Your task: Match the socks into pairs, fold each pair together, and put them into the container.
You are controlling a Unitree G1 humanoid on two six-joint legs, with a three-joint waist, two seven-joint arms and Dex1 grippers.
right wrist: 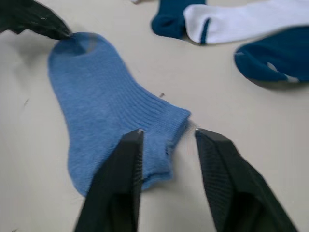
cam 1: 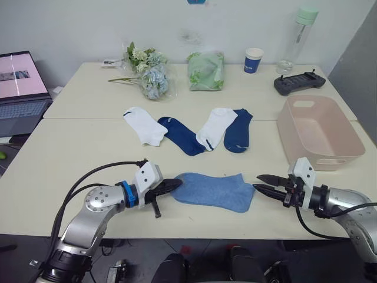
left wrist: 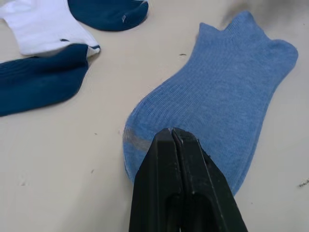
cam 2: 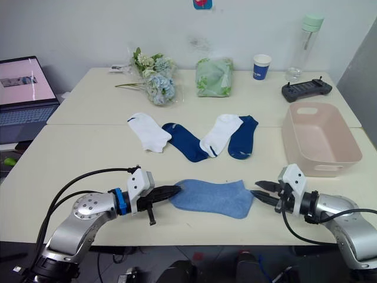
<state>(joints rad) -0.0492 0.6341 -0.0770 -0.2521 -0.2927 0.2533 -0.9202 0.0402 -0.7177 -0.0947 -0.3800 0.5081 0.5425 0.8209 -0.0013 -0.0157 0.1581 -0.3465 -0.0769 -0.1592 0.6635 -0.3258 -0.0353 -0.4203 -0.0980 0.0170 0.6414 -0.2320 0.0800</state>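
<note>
Light blue socks [cam 1: 215, 191] lay stacked as 1 flat pair on the near edge of the surface [cam 1: 88, 141], toe toward my left arm, cuff toward my right. Left end effector [cam 1: 172, 186] had its fingers pressed together, tip right at the toe end; from the wrist view I couldn't tell if it actually pinched fabric or just touched it. My guess: it sat there to pin or lift the toe for the fold. Right end effector [cam 1: 261, 183] was spread, fingers straddling the cuff edge [right wrist: 176, 123] without gripping it, lined up to take that end.

Other 4 socks lay in a row further back: white sock [cam 1: 144, 125], navy sock [cam 1: 182, 135], second white sock [cam 1: 215, 127] overlapping the second navy sock [cam 1: 238, 130]. None of them paired.

Pink container [cam 1: 347, 138] sat empty to my right, well apart from the blue pair. Nothing in it, so I judged the task at fold 1 of 3.
</note>
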